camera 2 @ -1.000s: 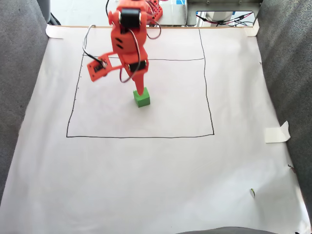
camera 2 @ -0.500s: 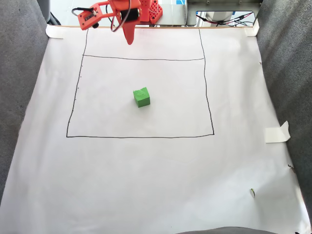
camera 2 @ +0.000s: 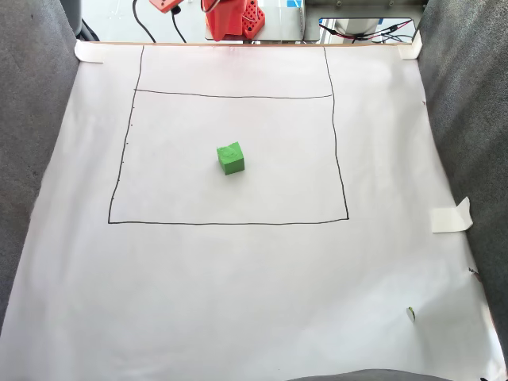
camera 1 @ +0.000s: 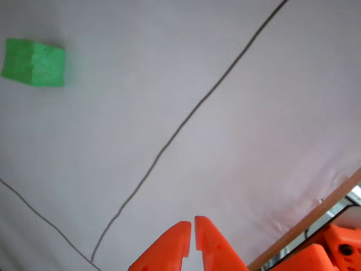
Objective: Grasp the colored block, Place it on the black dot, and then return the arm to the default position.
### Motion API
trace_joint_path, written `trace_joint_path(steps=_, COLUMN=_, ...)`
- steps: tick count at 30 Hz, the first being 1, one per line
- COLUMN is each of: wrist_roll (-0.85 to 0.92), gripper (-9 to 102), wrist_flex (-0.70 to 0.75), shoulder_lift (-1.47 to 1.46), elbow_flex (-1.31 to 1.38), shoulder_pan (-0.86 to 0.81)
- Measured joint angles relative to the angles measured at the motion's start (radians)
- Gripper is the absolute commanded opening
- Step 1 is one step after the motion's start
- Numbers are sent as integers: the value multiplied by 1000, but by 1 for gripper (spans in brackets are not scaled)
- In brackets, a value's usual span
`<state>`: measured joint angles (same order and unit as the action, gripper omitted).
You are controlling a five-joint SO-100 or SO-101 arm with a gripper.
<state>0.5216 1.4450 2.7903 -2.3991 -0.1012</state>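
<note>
Block set down, arm folded back at the far edge of the sheet

You had the white paper sheet (camera 2: 254,302) covering the counter, its drawn rectangle (camera 2: 347,159) enclosing the green block (camera 2: 231,158), which sat free near the middle. The arm (camera 2: 230,17) sat at the sheet's far edge, well apart from the block. In the other view your tool (camera 1: 193,234) showed both orange tips together, nothing between them, and the block (camera 1: 34,62) lay far up and left of it. No black dot showed; judging by that, only parking remained.
</note>
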Motion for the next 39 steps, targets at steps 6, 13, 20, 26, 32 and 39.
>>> trace_joint_path(steps=6, wrist_roll=-26, gripper=0, wrist_flex=0, shoulder_lift=201, elbow_flex=-169, shoulder_pan=-2)
trace_joint_path(steps=13, wrist_roll=-25, gripper=0, wrist_flex=9, shoulder_lift=383, elbow_flex=-278, shoulder_pan=-38)
trace_joint_path(steps=20, wrist_roll=-124, gripper=0, wrist_flex=-114, shoulder_lift=463, elbow_flex=-390, shoulder_pan=-87)
trace_joint_path(steps=26, wrist_roll=-253, gripper=0, wrist_flex=-259, shoulder_lift=483, elbow_flex=-442, shoulder_pan=-135)
trace_joint_path(steps=32, wrist_roll=-295, gripper=0, wrist_flex=-394, shoulder_lift=476, elbow_flex=-528, shoulder_pan=-167)
trace_joint_path(steps=39, wrist_roll=-376, gripper=0, wrist_flex=-486, shoulder_lift=472, elbow_flex=-574, shoulder_pan=-173)
